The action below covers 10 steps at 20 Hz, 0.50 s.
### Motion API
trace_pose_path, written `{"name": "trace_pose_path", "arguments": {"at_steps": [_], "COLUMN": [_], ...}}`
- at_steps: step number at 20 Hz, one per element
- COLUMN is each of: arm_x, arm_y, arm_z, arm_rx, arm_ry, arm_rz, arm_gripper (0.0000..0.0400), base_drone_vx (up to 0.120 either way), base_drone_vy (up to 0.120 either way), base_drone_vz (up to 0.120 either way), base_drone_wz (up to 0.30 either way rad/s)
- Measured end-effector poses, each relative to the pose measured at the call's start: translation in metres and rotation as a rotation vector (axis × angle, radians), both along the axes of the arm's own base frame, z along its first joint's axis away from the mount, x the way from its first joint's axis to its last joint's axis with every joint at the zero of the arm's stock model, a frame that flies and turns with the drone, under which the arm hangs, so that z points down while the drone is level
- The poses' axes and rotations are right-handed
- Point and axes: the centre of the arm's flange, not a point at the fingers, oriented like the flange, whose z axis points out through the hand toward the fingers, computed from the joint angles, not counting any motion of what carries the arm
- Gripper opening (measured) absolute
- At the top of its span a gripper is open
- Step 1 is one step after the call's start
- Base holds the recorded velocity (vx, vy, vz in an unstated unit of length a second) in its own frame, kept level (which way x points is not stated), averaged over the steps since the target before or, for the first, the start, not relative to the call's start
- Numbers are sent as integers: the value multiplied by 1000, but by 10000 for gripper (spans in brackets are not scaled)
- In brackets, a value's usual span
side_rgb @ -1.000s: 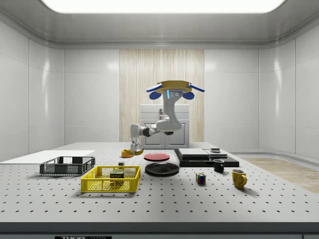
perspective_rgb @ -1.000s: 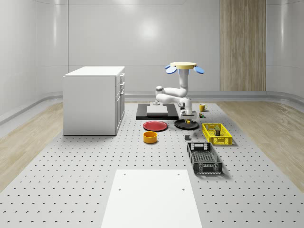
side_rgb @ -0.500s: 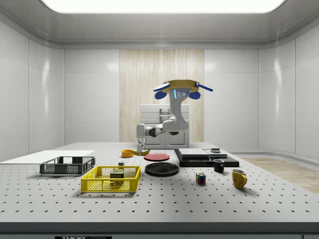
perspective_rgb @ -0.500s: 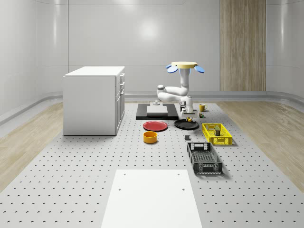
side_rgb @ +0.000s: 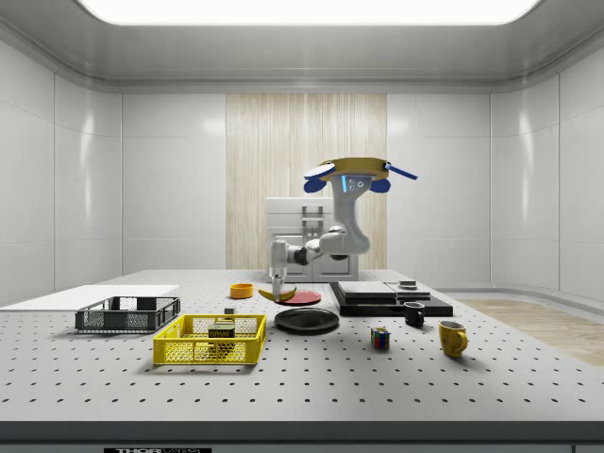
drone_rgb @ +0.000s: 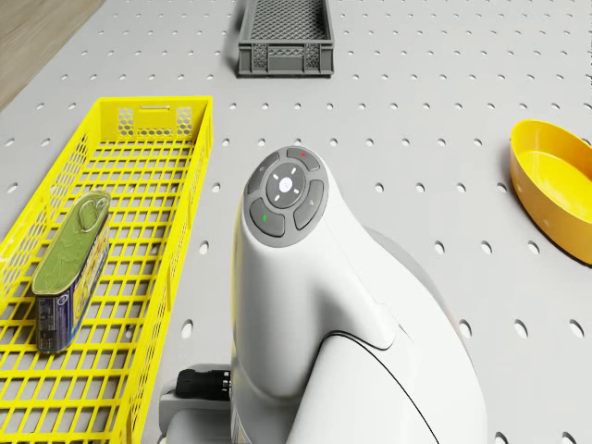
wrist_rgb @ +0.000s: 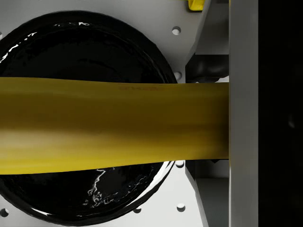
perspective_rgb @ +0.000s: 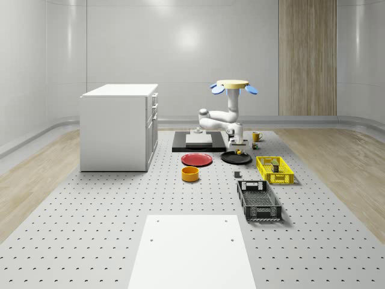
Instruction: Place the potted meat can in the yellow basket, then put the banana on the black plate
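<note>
Two fingers of gripper (side_rgb: 277, 291) clamped on banana (side_rgb: 278, 295), held above black plate (side_rgb: 307, 320), long axis roughly level, crosswise to fingers. Drone (side_rgb: 354, 173) hovering over table (side_rgb: 396, 377). Potted meat can (drone_rgb: 69, 268) lying in yellow basket (drone_rgb: 155, 305).

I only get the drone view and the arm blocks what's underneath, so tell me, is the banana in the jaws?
Observer: Yes, in the wrist view the banana lies across the jaws, gripped.
Operator: Is it over the black plate?
Observer: Yes, but near the plate's edge, not yet over its centre.
Operator: Set down yet?
Observer: No; the side view shows it hanging above the table, with the drone hovering.
</note>
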Motion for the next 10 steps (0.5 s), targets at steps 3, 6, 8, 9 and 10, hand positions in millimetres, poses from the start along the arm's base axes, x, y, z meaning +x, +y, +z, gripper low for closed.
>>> {"name": "trace_pose_path", "arguments": {"at_steps": [3,6,8,9,10], "arm_x": [0,0,0,0,0], "arm_y": [0,0,0,0,0], "arm_z": [0,0,0,0,0], "arm_rx": [0,0,0,0,0], "arm_ry": [0,0,0,0,0], "arm_rz": [0,0,0,0,0], "arm_gripper": [198,198,198,198,198], "base_drone_vx": [-120,-120,-120,-120,-120], "base_drone_vy": [0,0,0,0,0], "base_drone_vz": [0,-27,-120,-120,-80], "base_drone_wz": [0,0,0,0,0]}}
